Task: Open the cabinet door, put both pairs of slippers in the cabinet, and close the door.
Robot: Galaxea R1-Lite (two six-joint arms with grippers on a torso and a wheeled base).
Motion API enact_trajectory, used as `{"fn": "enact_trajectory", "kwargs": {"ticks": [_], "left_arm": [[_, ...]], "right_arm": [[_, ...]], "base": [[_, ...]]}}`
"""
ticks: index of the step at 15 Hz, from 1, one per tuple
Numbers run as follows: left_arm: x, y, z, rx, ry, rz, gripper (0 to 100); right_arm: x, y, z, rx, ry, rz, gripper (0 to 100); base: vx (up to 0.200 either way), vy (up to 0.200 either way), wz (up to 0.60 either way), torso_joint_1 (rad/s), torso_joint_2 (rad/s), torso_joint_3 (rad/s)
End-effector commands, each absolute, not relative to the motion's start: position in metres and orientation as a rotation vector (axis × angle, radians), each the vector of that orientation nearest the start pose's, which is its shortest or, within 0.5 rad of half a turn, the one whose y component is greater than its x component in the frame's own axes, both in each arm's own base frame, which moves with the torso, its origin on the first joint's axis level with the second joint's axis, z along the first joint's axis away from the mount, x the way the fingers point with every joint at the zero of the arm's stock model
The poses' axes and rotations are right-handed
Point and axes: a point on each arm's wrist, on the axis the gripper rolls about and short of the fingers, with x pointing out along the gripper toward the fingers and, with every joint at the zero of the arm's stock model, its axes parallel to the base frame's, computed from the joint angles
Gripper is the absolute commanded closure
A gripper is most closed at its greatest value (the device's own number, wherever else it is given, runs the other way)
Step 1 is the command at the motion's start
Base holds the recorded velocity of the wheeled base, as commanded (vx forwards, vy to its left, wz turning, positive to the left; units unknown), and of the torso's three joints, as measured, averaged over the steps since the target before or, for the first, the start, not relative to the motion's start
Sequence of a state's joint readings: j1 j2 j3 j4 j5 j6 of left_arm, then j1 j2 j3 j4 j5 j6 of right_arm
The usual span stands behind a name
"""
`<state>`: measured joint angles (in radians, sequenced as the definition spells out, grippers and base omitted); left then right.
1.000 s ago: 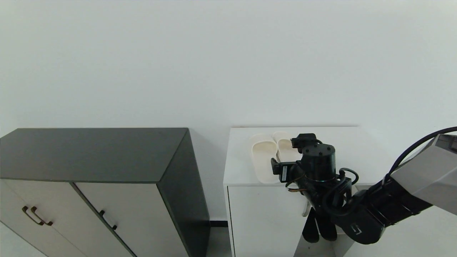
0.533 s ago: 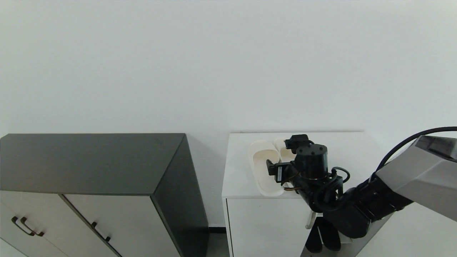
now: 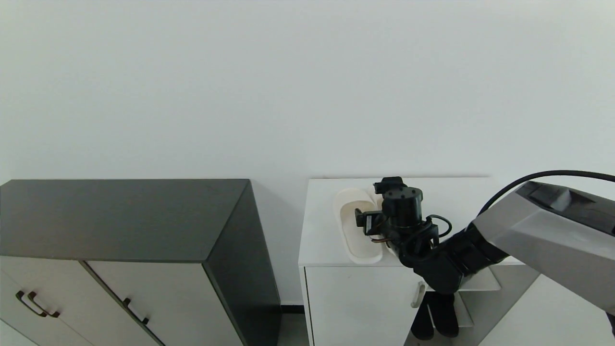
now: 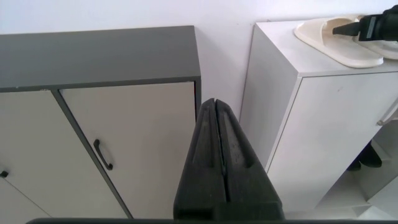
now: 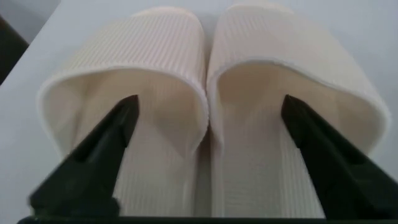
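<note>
**A:** What's biggest here?

**B:** The boxy cabinet with a matte dark grey top and pale doors (image 3: 125, 216), sharp-edged. A narrow gap parts it from the smooth, plain white cabinet (image 3: 355, 298), which is open on its right side.

**A:** And the slippers?

**B:** The cream ribbed slippers with rounded straps (image 3: 355, 226) lie side by side, touching, on the white cabinet's top. Their heels are near its front edge, with bare top to their right. The pair of black slippers (image 3: 435, 319) sits low inside the open part.

**A:** The arms?

**B:** The right arm stretches in over that top. The right gripper (image 5: 209, 102) is spread wide, one black wedge finger in each cream slipper's opening, clasping nothing. The left gripper (image 4: 215, 109) hangs before the dark-topped cabinet, fingers pressed together, empty.
</note>
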<state>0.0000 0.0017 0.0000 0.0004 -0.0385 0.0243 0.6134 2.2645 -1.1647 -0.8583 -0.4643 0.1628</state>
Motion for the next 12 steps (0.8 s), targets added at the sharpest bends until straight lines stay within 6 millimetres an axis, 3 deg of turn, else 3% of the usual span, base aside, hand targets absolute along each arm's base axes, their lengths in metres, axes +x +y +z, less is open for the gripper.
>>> {"fn": "enact_trajectory", "kwargs": {"ticks": [1, 6, 7, 12], "left_arm": [[-0.023, -0.001, 0.075, 0.024, 0.003, -0.038, 100], [-0.023, -0.001, 0.076, 0.023, 0.001, -0.037, 100], [-0.023, -0.001, 0.076, 0.023, 0.001, -0.037, 100], [-0.023, -0.001, 0.076, 0.023, 0.001, -0.037, 100]], "right_arm": [[0.37, 0.246, 0.076, 0.034, 0.227, 0.131, 100], [0.372, 0.248, 0.082, 0.028, 0.203, 0.137, 100], [0.369, 0.247, 0.095, 0.042, 0.179, 0.14, 100], [0.317, 0.232, 0.126, 0.04, 0.187, 0.221, 100]], "base": [[0.0, 0.0, 0.0, 0.0, 0.0, 0.0], [0.0, 0.0, 0.0, 0.0, 0.0, 0.0], [0.0, 0.0, 0.0, 0.0, 0.0, 0.0], [0.0, 0.0, 0.0, 0.0, 0.0, 0.0]]}}
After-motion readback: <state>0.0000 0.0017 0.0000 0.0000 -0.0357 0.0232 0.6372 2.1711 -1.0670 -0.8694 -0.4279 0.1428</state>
